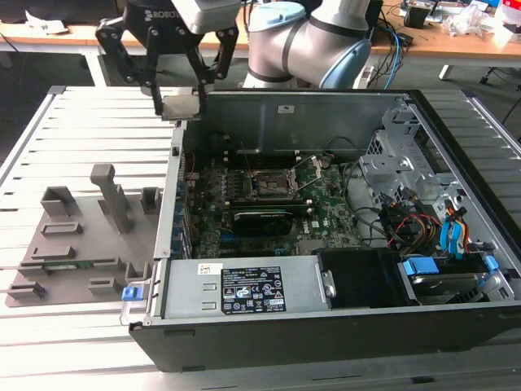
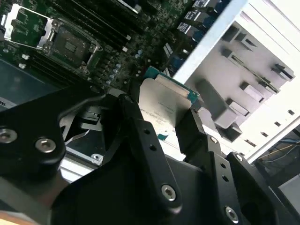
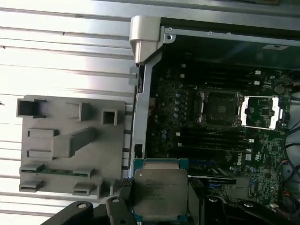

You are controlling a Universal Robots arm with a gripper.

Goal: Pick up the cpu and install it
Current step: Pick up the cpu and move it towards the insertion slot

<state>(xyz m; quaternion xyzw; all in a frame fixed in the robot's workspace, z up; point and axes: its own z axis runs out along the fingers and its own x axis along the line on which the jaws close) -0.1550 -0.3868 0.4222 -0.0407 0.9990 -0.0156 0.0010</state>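
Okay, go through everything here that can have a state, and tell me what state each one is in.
cpu: lifted, clamped by its edges
gripper: shut on the cpu
socket: empty, load plate flipped open
computer case: on its side, panel off

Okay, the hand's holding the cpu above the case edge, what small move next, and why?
Probably carry the cpu sideways toward the open socket: the hand grips it above the case wall, well to the exterior view's left of the socket.
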